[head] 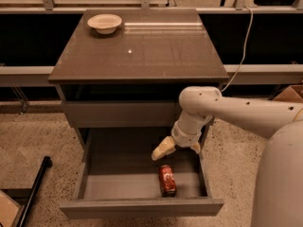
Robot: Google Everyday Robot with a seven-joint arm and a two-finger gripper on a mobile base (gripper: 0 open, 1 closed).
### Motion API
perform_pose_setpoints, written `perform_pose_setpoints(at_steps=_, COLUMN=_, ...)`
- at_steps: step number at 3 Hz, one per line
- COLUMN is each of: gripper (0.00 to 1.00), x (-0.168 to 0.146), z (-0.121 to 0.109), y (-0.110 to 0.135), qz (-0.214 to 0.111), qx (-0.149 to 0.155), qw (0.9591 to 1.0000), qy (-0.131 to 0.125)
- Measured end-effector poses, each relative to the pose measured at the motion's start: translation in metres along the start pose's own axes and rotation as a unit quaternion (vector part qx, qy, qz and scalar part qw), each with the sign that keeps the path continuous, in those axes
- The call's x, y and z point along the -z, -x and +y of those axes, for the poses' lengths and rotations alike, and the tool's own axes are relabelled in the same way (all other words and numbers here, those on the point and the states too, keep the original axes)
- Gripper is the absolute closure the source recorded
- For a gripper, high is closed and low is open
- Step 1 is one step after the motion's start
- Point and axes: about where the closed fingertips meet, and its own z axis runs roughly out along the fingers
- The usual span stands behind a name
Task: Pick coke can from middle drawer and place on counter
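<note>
Counter (142,56): glossy slab, above and behind gripper (162,151). Pale bowl (104,22) on far-left corner, well apart from gripper. Gripper hangs inside middle drawer (116,176); coke can (167,179) lies on drawer floor, just in front.

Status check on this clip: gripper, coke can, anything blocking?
Gripper over open middle drawer, clear of coke can. Can lying on its side near drawer front. Nothing between them; bowl at back left of counter.
</note>
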Motion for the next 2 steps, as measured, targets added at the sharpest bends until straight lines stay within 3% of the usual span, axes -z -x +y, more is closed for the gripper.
perform_pose_setpoints(at_steps=1, gripper=0.0, x=-0.058, z=-0.013, y=0.007, qz=0.009, qx=-0.052, qw=0.9984, qy=0.021)
perform_pose_setpoints(at_steps=2, gripper=0.0, x=-0.096, z=-0.023, y=0.011, qz=0.004, qx=-0.093, qw=0.9952, qy=0.031)
